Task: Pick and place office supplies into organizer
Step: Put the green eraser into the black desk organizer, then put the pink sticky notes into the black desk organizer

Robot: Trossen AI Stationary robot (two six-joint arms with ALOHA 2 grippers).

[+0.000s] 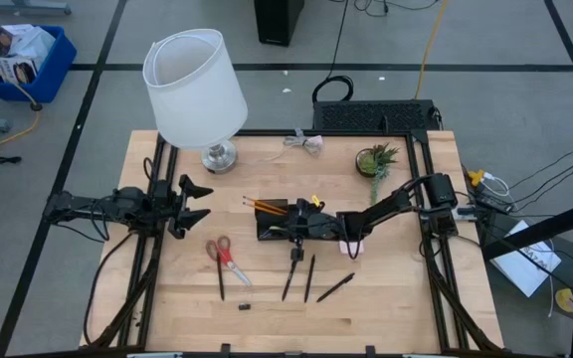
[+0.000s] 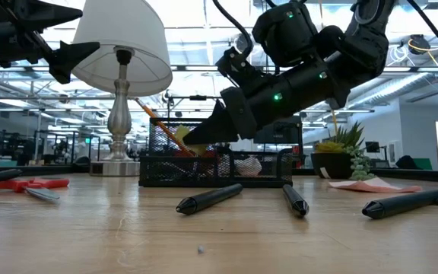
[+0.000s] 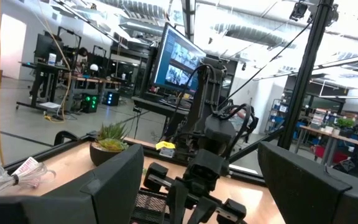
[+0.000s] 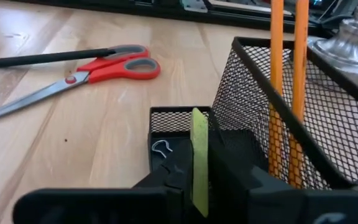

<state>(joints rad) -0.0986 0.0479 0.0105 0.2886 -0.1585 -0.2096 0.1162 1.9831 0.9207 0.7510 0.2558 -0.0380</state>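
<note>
The black mesh organizer point(image 1: 272, 227) stands mid-table, with two orange pencils point(image 4: 288, 74) leaning in its tall compartment and a paper clip point(image 4: 160, 148) in a low one. My right gripper point(image 1: 301, 227) hovers over it, shut on a thin yellow-green flat piece point(image 4: 199, 155). Red-handled scissors point(image 1: 222, 251) and a black pen point(image 1: 220, 280) lie to the left of the organizer. Three black pens point(image 1: 309, 278) lie nearer. A tiny dark bit point(image 1: 245, 308) lies near the front edge. The pink pad point(image 1: 351, 247) lies under the right arm. My left gripper point(image 1: 192, 199) waits open at the table's left. My right gripper pinches the yellow-green piece by its lower part point(image 4: 199, 186) between the two fingers. The piece stands on edge in the hold, its free end point(image 4: 197, 118) sticking out past the fingertips above the organizer's low compartment. It is lifted clear of the table.
A white-shaded lamp point(image 1: 197, 85) stands at the far left and a small potted plant point(image 1: 376, 159) at the far right. A bundled cord point(image 1: 306, 142) lies at the far edge. A black mesh box point(image 1: 371, 114) sits beyond the table. Bare wood shows near the front corners.
</note>
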